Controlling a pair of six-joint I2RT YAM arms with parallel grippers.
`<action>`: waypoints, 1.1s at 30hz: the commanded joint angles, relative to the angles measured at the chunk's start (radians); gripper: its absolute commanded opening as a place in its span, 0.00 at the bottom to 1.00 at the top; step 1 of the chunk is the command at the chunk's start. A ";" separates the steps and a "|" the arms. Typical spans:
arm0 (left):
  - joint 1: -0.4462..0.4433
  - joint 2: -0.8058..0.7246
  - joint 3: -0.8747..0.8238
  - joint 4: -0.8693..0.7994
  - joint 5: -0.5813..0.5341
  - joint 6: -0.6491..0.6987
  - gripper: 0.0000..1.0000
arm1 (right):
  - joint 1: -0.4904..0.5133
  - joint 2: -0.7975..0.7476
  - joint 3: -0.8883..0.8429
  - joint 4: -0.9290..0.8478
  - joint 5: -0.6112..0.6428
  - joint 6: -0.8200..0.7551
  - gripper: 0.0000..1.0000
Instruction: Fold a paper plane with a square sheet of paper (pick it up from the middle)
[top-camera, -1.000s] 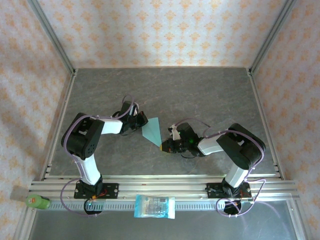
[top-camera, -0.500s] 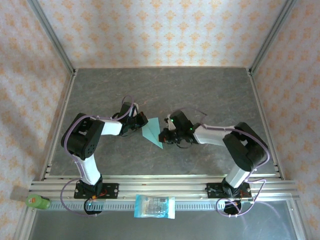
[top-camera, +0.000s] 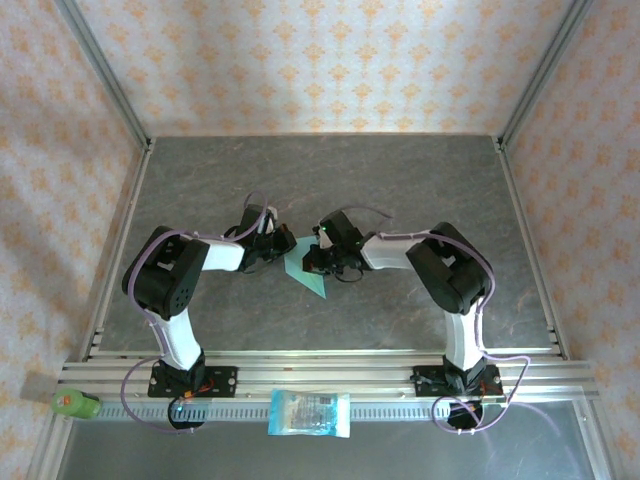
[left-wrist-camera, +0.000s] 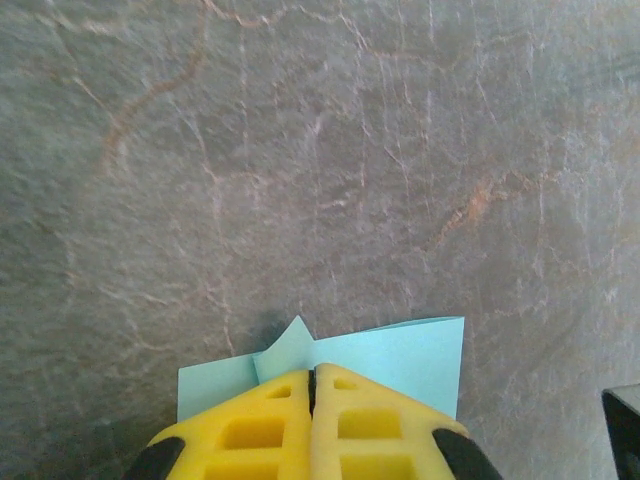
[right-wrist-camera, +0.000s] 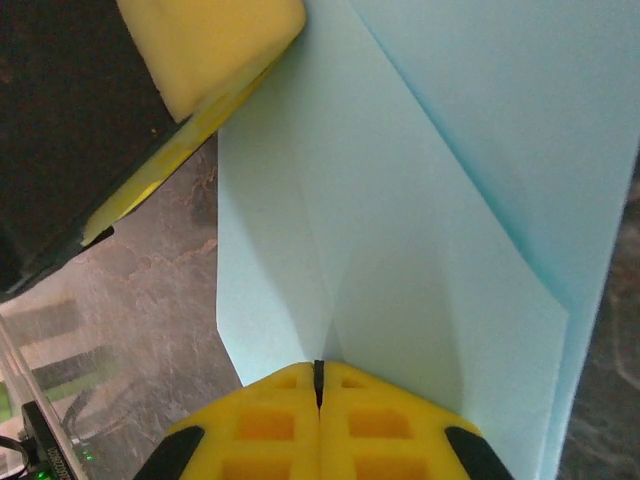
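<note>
On top of the grey stone-patterned table (top-camera: 400, 180), the two white-and-black arms reach in toward each other and meet near the middle. Down by the near rail a blue-and-white printed plastic packet (top-camera: 310, 413) sits well clear of the action. Between the arms lies the thin light teal-blue square sheet of paper (top-camera: 305, 272), already creased into a pointed, kite-like shape with diagonal folds running to a tip. It's flat on the table, nowhere near a finished plane yet. The left gripper (left-wrist-camera: 313, 372) has its yellow pads pressed together over one edge of the sheet. The right gripper (right-wrist-camera: 319, 368) is likewise clamped shut, right where two creases meet. Whether either one actually has paper caught between its pads or is just pushing down on it, the views don't settle. Biggest risk from here, probably: the paper is flimsy and both tips are on it at once. If one slides while the other pins, the sheet could buckle or tear, or the fold could skew off the centre line. Any drag on that slick table could also pull the flaps open.
</note>
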 joint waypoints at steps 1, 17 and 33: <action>0.000 0.013 -0.005 -0.093 -0.015 0.040 0.04 | 0.004 -0.036 -0.157 -0.078 0.021 -0.010 0.00; 0.003 0.005 0.030 -0.116 -0.031 0.043 0.04 | 0.004 -0.173 -0.434 -0.044 -0.047 -0.063 0.00; 0.013 -0.012 0.055 -0.140 -0.039 0.066 0.05 | 0.004 -0.160 -0.440 -0.056 -0.058 -0.099 0.00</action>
